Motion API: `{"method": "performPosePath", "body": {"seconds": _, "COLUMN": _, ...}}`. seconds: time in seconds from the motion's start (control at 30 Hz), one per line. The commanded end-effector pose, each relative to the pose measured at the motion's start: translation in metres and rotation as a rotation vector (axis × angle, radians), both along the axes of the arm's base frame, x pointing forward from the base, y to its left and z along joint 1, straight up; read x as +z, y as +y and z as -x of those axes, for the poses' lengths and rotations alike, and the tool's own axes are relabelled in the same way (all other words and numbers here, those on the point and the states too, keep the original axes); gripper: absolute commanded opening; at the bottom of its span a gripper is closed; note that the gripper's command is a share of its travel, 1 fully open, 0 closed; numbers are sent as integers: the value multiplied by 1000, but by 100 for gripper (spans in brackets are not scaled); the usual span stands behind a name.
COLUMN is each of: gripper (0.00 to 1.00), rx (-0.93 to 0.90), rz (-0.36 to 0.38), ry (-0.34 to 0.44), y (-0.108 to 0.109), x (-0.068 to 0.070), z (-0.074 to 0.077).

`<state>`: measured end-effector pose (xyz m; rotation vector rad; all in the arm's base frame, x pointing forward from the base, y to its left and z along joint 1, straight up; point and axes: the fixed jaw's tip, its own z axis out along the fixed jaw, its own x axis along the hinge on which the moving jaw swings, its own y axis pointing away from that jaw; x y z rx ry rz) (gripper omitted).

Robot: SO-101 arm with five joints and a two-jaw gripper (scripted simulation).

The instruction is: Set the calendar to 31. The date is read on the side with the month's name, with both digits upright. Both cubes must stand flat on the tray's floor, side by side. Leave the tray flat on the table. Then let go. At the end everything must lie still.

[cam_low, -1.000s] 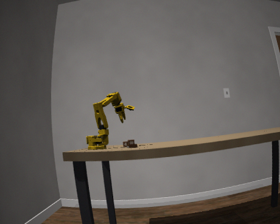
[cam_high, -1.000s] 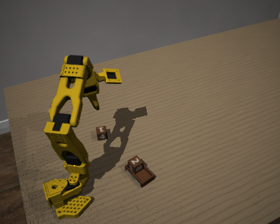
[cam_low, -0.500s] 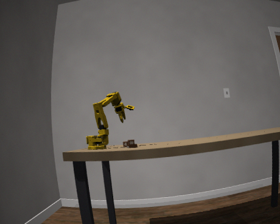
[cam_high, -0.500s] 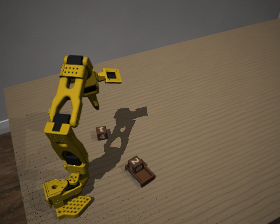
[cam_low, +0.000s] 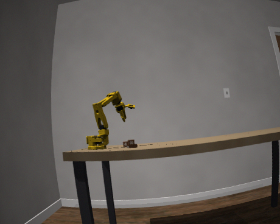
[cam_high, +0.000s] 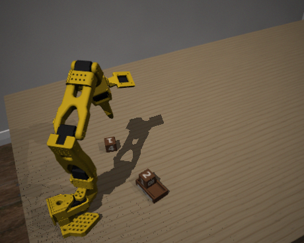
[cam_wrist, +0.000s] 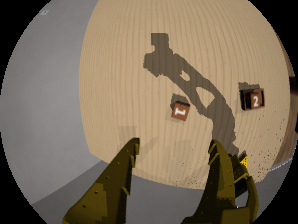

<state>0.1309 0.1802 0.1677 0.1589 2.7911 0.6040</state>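
My gripper [cam_high: 110,115] [cam_low: 123,120] [cam_wrist: 175,142] is open and empty, high above the table. A loose brown cube [cam_high: 110,144] [cam_low: 125,144] [cam_wrist: 180,111] lies flat on the table, with a white 1 on top and a 4 on one side. The brown tray [cam_high: 160,191] [cam_low: 133,146] [cam_wrist: 242,100] lies flat on the table. A second cube [cam_high: 147,178] [cam_low: 131,142] [cam_wrist: 256,101] sits in one end of it, with a 2 on top, an 8 on one side and what looks like a 1 on another. The tray's other end is empty. The month's name is not readable.
The wooden table [cam_high: 221,132] [cam_low: 173,148] [cam_wrist: 120,75] carries the arm's base [cam_high: 67,208] [cam_low: 96,143], left of the tray in the top view. The arm's shadow falls between the loose cube and the tray. A grey wall stands behind the table.
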Motion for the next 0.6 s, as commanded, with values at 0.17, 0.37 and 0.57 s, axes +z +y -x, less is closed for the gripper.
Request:
{"method": "performPosePath", "body": {"seconds": 0.17, "gripper": 35, "rx": 78, "rz": 14, "ry": -85, "y": -11, "x": 7, "z": -5}}
{"method": "performPosePath", "body": {"seconds": 0.37, "gripper": 35, "rx": 166, "rz": 69, "ry": -146, "y": -21, "x": 6, "z": -9}}
{"method": "performPosePath", "body": {"seconds": 0.57, "gripper": 35, "rx": 234, "rz": 112, "ry": -191, "y": -28, "x": 4, "z": -13}}
